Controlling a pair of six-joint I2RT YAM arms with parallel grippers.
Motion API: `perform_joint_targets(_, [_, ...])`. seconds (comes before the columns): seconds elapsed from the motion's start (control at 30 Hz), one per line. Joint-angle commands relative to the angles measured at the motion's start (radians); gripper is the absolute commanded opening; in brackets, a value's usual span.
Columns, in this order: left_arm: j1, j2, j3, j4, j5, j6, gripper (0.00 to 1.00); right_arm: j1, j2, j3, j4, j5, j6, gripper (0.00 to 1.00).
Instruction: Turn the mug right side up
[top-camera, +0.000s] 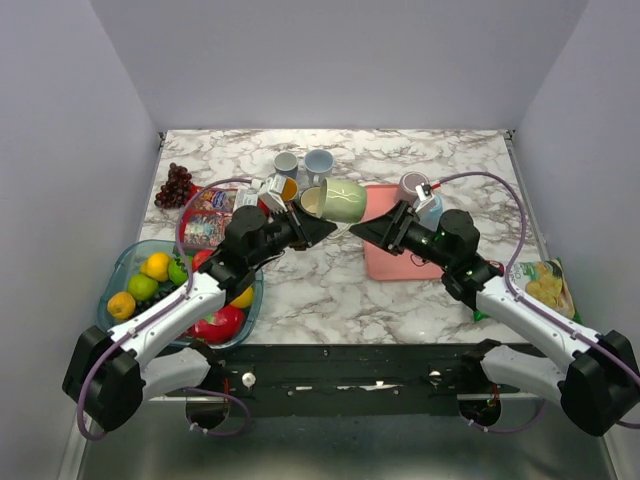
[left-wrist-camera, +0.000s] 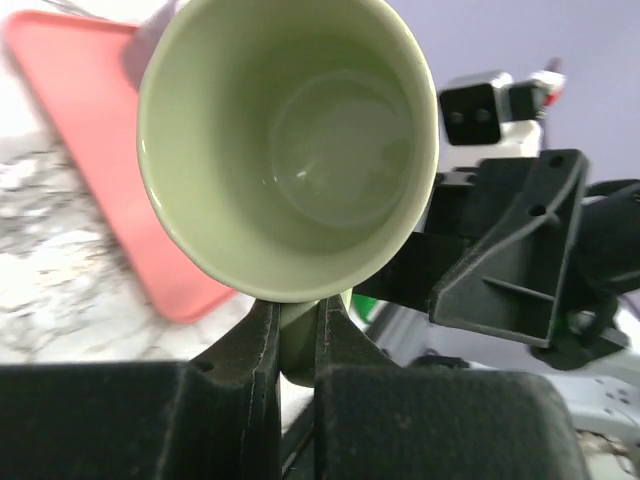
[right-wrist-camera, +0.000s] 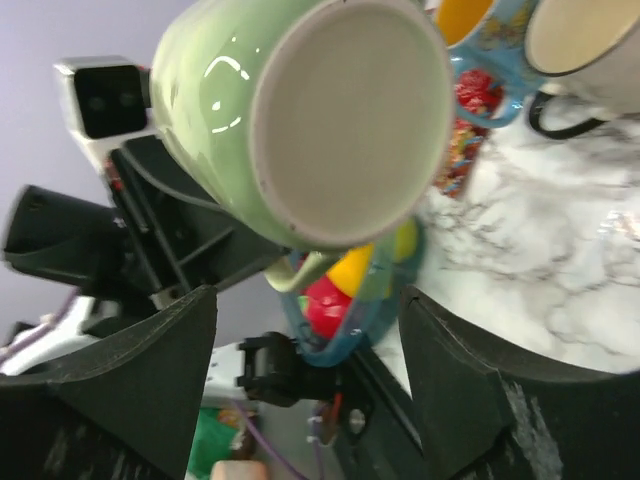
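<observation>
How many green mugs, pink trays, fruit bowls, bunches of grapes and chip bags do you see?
green mug: 1
pink tray: 1
fruit bowl: 1
bunch of grapes: 1
chip bag: 1
Total: 5

The left arm (top-camera: 170, 318) and the right arm (top-camera: 530, 315) are built from white link shells joined by black joint housings — purple cables (top-camera: 521, 228) are routed along them. Matte black fingers (left-wrist-camera: 245, 372), pierced by small screw holes, are fitted.
</observation>
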Motion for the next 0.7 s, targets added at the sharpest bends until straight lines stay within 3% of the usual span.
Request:
perform_joint_targets(0.0, [-0.005, -0.107, 0.130, -0.227, -0.150, 0.213, 0.00, 0.005, -0.065, 0.048, -0.276, 0.134, -0.140, 0.84])
perform_joint_targets(0.13, [-0.009, -0.130, 0.158, -0.484, -0.356, 0.354, 0.00, 0.006, -0.095, 0.041, -0.391, 0.284, -0.156, 1.00])
perform_joint_targets(0.27, [-0.014, -0.121, 0.164, -0.643, -0.518, 0.425, 0.00, 0.005, -0.092, 0.045, -0.503, 0.367, -0.171, 1.00])
perform_joint_targets(0.67, [-0.026, -0.023, 0.150, -0.783, -0.658, 0.380, 0.00, 0.003, 0.032, 0.105, -0.584, 0.367, -0.191, 1.00])
